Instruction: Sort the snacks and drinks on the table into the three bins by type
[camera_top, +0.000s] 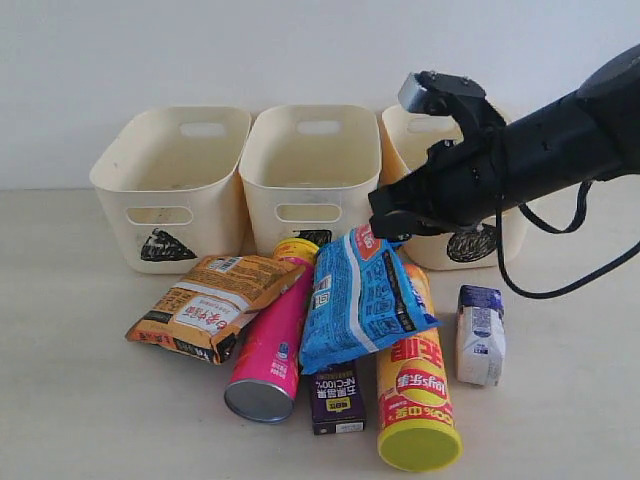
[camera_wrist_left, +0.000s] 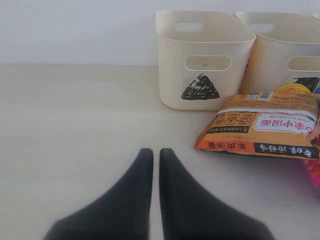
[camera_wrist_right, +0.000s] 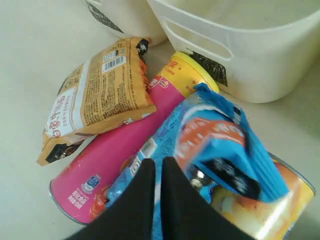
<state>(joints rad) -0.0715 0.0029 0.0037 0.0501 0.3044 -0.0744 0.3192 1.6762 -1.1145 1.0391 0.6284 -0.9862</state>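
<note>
"That blue bag (camera_top: 362, 300), draped over the pink chip tube (camera_top: 265, 350) at six o'clock from the middle bin (camera_top: 312, 160), looks light, crinkly and slippery. I'd pinch its top seam."

"The right fingers (camera_wrist_right: 142, 200) seem clamped right there, with film between them. The left fingers (camera_wrist_left: 135, 195) are together on nothing, over bare tabletop (camera_wrist_left: 75, 125)."

"The middle bin's mark is mostly hidden behind the tube's end."

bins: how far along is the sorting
Done: nothing shows inside the three bins. In hand: the right gripper is shut on the top edge of the blue bag. Left: the orange-brown bag, pink tube, yellow tube, purple carton and white carton, all on the table.
</note>
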